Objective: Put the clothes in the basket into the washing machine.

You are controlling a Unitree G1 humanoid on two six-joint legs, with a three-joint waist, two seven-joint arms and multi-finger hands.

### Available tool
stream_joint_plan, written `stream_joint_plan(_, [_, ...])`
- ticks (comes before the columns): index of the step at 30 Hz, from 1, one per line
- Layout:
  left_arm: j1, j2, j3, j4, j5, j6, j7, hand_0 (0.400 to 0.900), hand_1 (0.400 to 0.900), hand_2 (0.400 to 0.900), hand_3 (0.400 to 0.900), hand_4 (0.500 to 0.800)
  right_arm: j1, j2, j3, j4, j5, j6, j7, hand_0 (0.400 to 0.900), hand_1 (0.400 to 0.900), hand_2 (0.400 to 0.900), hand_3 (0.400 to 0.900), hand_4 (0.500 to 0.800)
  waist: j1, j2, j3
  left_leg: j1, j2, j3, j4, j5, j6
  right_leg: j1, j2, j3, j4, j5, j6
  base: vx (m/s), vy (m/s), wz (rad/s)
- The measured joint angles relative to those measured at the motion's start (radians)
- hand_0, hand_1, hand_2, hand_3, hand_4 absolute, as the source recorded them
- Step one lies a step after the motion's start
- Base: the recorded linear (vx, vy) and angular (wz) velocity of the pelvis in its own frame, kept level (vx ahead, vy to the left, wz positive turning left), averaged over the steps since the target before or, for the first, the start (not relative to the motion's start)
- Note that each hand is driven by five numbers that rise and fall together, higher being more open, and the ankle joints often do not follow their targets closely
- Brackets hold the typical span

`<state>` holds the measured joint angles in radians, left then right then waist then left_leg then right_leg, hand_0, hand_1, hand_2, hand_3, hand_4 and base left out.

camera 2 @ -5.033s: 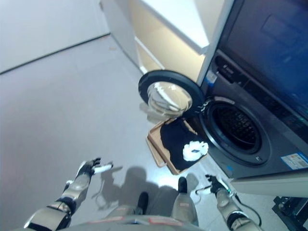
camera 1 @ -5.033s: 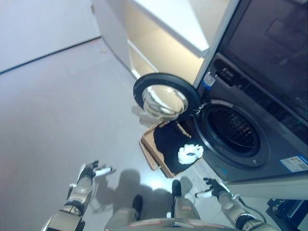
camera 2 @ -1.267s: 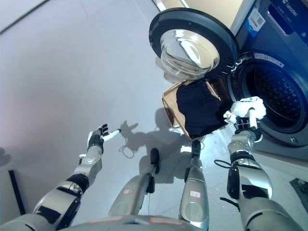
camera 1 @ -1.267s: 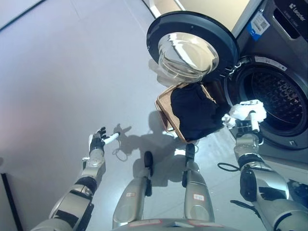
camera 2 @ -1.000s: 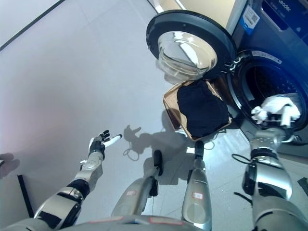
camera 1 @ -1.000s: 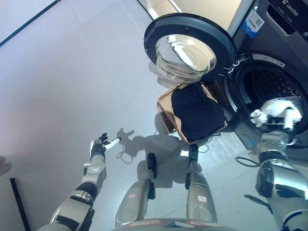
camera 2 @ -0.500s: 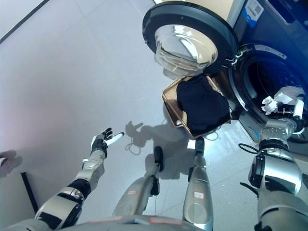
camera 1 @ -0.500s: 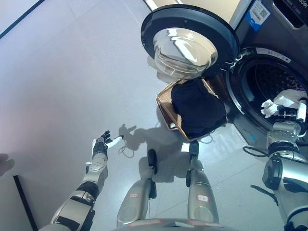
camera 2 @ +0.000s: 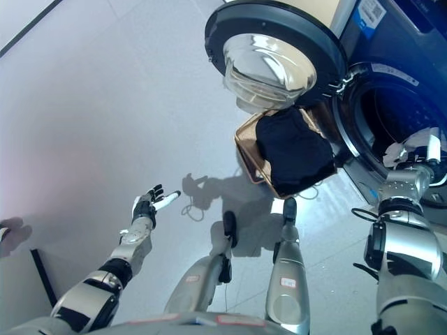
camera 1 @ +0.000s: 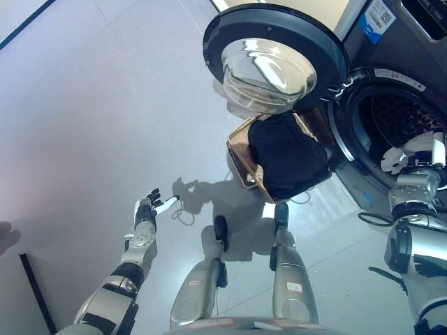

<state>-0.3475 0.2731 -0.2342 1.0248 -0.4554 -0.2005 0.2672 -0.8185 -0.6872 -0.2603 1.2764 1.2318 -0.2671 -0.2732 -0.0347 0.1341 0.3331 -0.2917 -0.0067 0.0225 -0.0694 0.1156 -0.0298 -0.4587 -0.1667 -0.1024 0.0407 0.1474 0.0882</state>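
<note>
Lower left, the left hand (camera 1: 145, 211) hovers with fingers spread over smooth grey floor (camera 1: 84, 105). At the right edge, the right hand (camera 1: 419, 159) opens by crumpled white cloth (camera 1: 408, 148) at the round washing machine (camera 1: 391, 42) mouth. Centre, black clothes (camera 1: 288, 155) fill the tan basket (camera 1: 239, 152) beneath the glossy glass door (camera 1: 274, 52).

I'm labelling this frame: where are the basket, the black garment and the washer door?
basket (camera 1: 237, 155), left eye view, its tan left rim.
black garment (camera 1: 286, 157), left eye view, middle of the cloth.
washer door (camera 1: 274, 68), left eye view, glass bowl.
</note>
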Motion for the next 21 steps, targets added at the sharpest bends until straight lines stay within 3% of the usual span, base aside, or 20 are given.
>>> stream_joint_plan(10, [0.000, 0.000, 0.000, 0.000, 0.000, 0.000, 0.000, 0.900, 0.900, 0.900, 0.900, 0.800, -0.013, -0.004, 0.015, 0.022, -0.036, 0.031, 0.013, 0.900, 0.900, 0.900, 0.900, 0.800, -0.006, -0.005, 0.003, 0.004, 0.007, -0.009, -0.005, 0.005, -0.006, 0.006, 0.005, -0.011, 0.000, 0.000, -0.001, 0.00, 0.000, 0.00])
stream_joint_plan(16, [-0.008, 0.010, 0.010, 0.000, 0.004, -0.001, -0.001, 0.900, 0.900, 0.900, 0.900, 0.800, 0.042, -0.017, 0.279, 0.032, -0.476, 0.126, 0.012, 0.900, 0.900, 0.900, 0.900, 0.800, -0.023, -0.032, 0.021, 0.006, 0.007, -0.004, -0.003, 0.005, -0.006, 0.007, 0.006, -0.010, 0.001, 0.002, -0.002, -0.02, -0.006, -0.04])
stream_joint_plan(21, [-0.014, 0.011, 0.035, -0.012, 0.006, -0.001, -0.018, 0.900, 0.900, 0.900, 0.900, 0.800, 0.097, -0.040, 0.405, -0.118, -0.835, 0.134, 0.026, 0.900, 0.900, 0.900, 0.900, 0.800, -0.029, -0.043, 0.027, 0.025, 0.009, 0.000, -0.003, 0.005, -0.007, 0.024, 0.009, -0.004, 0.001, 0.003, -0.004, 0.00, 0.000, 0.00])
